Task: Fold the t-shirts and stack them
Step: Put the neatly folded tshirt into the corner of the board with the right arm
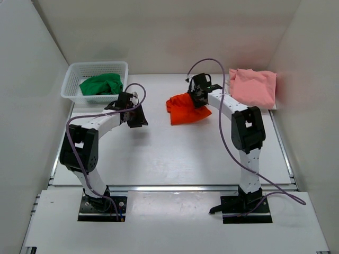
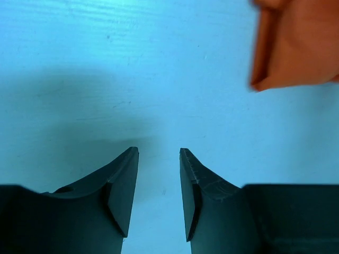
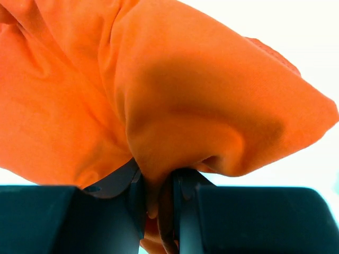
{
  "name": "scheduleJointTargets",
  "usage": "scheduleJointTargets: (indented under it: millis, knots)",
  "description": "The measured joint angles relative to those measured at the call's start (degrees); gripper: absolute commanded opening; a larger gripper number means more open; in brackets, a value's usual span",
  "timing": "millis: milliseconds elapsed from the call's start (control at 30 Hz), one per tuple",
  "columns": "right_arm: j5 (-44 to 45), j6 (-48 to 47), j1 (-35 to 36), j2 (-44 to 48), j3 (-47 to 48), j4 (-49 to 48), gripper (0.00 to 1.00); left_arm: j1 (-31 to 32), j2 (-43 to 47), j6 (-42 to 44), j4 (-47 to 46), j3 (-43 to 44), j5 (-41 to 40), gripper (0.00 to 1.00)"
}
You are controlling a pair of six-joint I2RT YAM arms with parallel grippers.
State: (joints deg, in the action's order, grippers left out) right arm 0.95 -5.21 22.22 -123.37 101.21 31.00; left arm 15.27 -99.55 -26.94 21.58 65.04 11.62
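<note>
The orange-red t-shirt (image 1: 185, 109) is being lifted, bunched, off the table's middle back. My right gripper (image 1: 197, 95) is shut on a fold of it; in the right wrist view the cloth (image 3: 175, 100) fills the frame and is pinched between the jaws (image 3: 158, 196). My left gripper (image 1: 135, 117) is open and empty over bare table, left of that shirt; its wrist view shows the shirt's corner (image 2: 296, 42) at the upper right. The pale pink t-shirt (image 1: 253, 87) lies folded at the back right. The green t-shirt (image 1: 101, 84) lies in the basket.
A white mesh basket (image 1: 71, 84) stands at the back left corner. White walls enclose the table on the left, back and right. Purple cables loop above both arms.
</note>
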Motion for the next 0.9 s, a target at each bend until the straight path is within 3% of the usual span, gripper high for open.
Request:
scheduleJointTargets:
  millis: [133,300,900]
  knots:
    - [5.3,-6.2,-3.5,6.4,-6.5,-3.6,0.00,-0.6,1.0,0.2,-0.7,-3.0,0.2,0.47]
    - [7.3,-11.3,-9.3,10.7,-6.5,-6.9,0.00,-1.5,1.2,0.2,-1.7,-5.4,1.0,0.46]
    - [-3.1,-14.7,-29.4,13.2,-1.3,-11.9,0.00,-1.6,1.3,-0.3,-4.3,-6.7,3.2,0.44]
